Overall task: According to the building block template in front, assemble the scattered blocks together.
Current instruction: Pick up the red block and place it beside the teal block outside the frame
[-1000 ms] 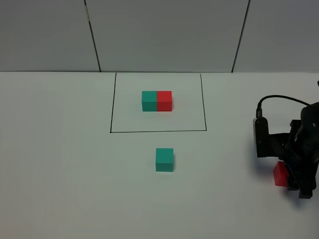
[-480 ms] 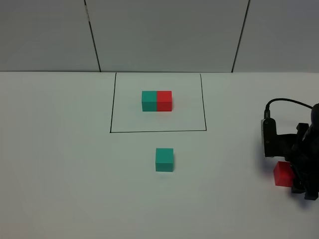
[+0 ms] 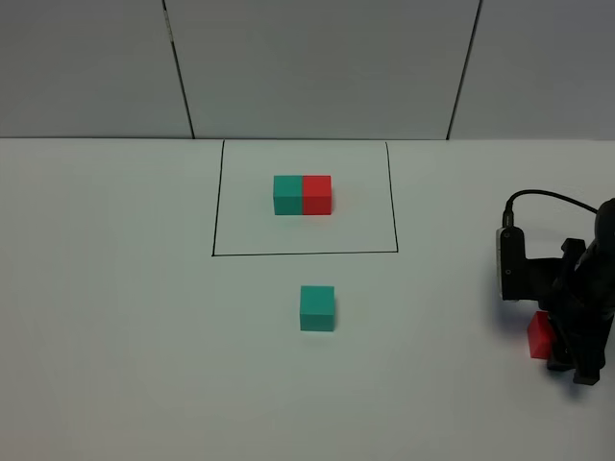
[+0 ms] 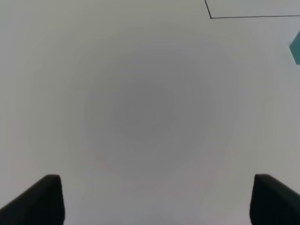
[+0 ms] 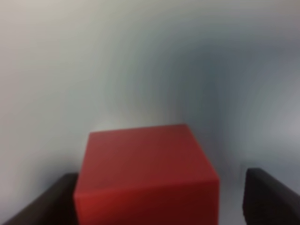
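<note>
1. The right hand [image 3: 569, 370] stands open around the red cube [image 3: 537, 336], far right on the table [image 3: 135, 317], with one finger clear of it.
2. The left hand [image 4: 152, 201] gapes wide, empty.
3. The teal cube [image 3: 317, 308] sits just outside the frame of the template [image 3: 303, 195].

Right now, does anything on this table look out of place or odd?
Nothing is spilled or damaged. The only stray is the loose matte red cube, far right of the loose teal-green cube, between the open fingers of the right gripper. The framed teal-and-red pair sits straight.
</note>
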